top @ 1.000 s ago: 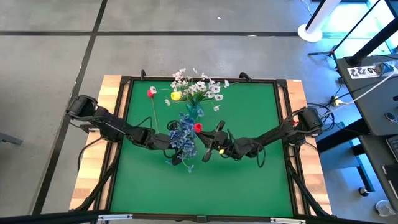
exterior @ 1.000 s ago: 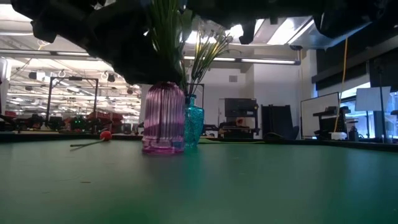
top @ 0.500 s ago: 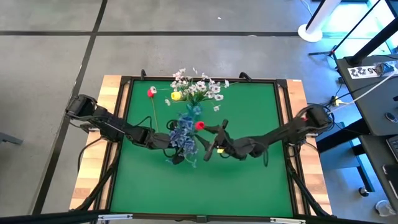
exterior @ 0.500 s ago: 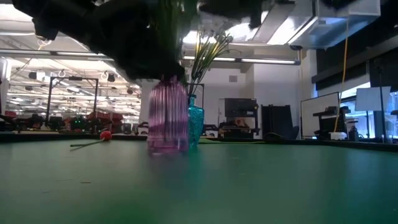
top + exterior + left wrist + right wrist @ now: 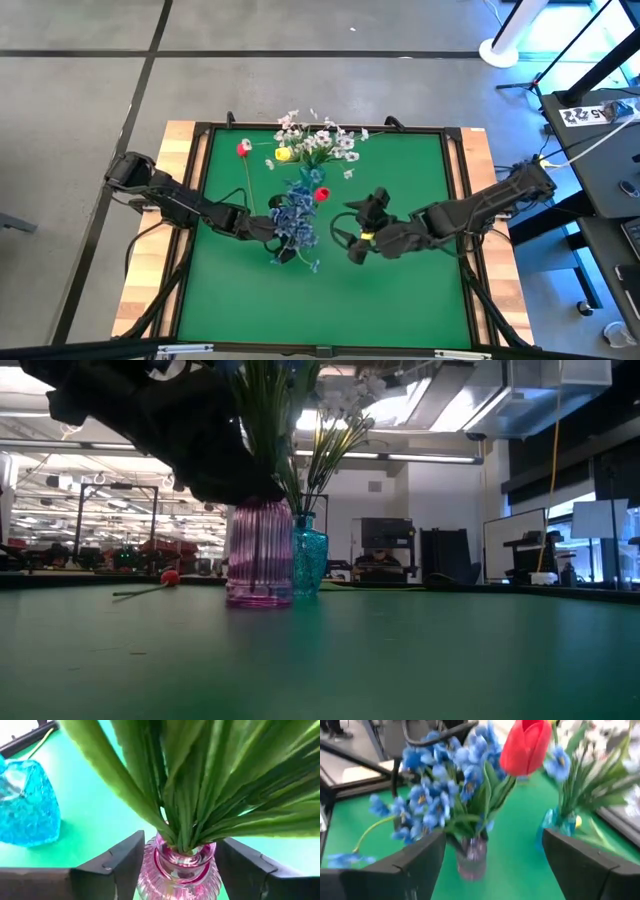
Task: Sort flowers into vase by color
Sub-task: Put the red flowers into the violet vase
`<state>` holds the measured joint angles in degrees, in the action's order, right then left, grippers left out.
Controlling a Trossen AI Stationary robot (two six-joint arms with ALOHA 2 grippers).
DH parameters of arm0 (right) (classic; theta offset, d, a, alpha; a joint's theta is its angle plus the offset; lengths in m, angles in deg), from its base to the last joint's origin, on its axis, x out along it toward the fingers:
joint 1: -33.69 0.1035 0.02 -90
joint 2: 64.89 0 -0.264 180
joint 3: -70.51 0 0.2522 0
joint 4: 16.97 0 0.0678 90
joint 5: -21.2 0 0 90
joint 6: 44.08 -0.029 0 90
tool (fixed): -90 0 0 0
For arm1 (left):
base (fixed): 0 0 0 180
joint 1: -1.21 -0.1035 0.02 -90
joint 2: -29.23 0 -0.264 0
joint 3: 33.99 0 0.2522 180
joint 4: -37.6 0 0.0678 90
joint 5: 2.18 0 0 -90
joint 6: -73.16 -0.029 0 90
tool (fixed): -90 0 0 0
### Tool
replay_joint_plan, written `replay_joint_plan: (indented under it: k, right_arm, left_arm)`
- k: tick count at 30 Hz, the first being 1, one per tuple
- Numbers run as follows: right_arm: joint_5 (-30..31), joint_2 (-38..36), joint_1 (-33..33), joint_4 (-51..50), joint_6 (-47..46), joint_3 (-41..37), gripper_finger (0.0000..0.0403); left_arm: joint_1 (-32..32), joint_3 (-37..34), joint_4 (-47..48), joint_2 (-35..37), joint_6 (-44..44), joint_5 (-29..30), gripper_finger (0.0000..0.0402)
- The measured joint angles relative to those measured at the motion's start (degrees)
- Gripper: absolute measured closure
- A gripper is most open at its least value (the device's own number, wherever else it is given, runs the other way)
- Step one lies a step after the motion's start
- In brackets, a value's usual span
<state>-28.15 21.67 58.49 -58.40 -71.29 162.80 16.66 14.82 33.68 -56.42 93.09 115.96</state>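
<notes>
Backed off, right gripper (image 5: pixel 352 232) gapes; left gripper (image 5: pixel 172 870) wide — red tulip (image 5: pixel 526 746) among blue flowers (image 5: pixel 437 790).

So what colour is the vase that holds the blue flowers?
Pink, ribbed glass vase; the low view shows it best.

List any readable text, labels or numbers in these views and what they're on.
Only one marking shows: a white tag on the dark bench right of the table, high view, with dark characters too small to read.
None on the pink vase, the blue vase, the flowers or the table.
</notes>
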Motion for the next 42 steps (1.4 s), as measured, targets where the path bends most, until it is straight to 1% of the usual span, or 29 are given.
replay_joint_plan:
  k: [2, 5, 9, 17, 27, 31, 39, 42]
  right_arm:
    - [-1.39, -0.06, 0.0, -5.8, -2.25, 2.09, 0.0071]
    - [-2.82, -0.04, 0.02, -11.74, -4.41, 4.53, 0.0074]
    - [-3.58, -0.04, 0.0, -15.4, -5.58, 6.08, 0.0076]
    - [-3.72, -0.04, -0.02, -15.88, -5.58, 6.34, 0.0077]
    - [-3.66, -0.04, -0.04, -15.86, -5.56, 6.34, 0.0077]
    - [-2.42, -0.05, -0.05, -15.84, -5.56, 6.34, 0.0077]
    - [-2.32, -0.04, -0.07, -15.9, -5.54, 6.34, 0.0077]
    - [-2.72, -0.04, -0.07, -16.12, -5.59, 6.31, 0.0077]
  left_arm:
    - [0.02, 0.08, 1.27, 0.08, 1.39, 0.15, 0.0164]
    - [0.02, 0.07, 4.27, 1.16, 5.07, 0.21, 0.0151]
    - [-0.02, 0.0, 8.33, 3.09, 9.41, 0.16, 0.0139]
    - [-0.07, 0.05, 11.48, 3.76, 14.27, -0.07, 0.0136]
    - [0.42, -0.2, 8.3, 3.52, 14.17, -0.46, 0.0136]
    - [0.43, -0.22, 8.45, 3.52, 17.27, -0.43, 0.0136]
    - [0.44, -0.22, 8.72, 3.54, 18.24, -0.65, 0.0136]
    - [0.42, -0.22, 9.11, 4.06, 19.1, -2.71, 0.0136]
